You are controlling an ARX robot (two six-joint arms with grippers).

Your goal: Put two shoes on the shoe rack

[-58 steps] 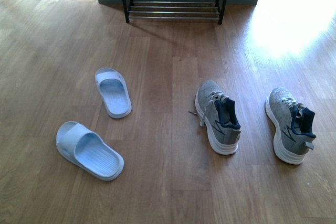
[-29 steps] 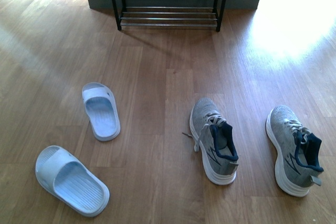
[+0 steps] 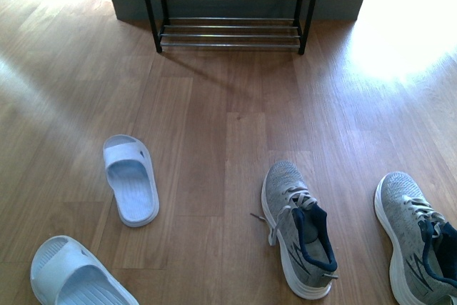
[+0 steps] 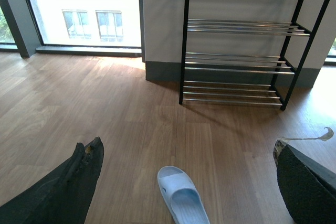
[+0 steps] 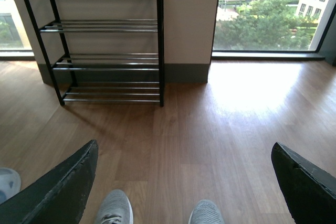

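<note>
Nothing is placed yet: the middle shoe (image 3: 293,212) and the right-edge shoe (image 3: 410,226) lie on the floor (image 3: 214,141), well apart from the bare shoe rack (image 3: 228,30), while the left fingers (image 4: 73,187) and right fingers (image 5: 63,187) are spread, holding nothing.

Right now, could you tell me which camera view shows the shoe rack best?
The right wrist view: the shoe rack shows nearly whole, all four tiers. The left wrist view shows four tiers too, but crops its top corner. The front view catches only lower tiers.
</note>
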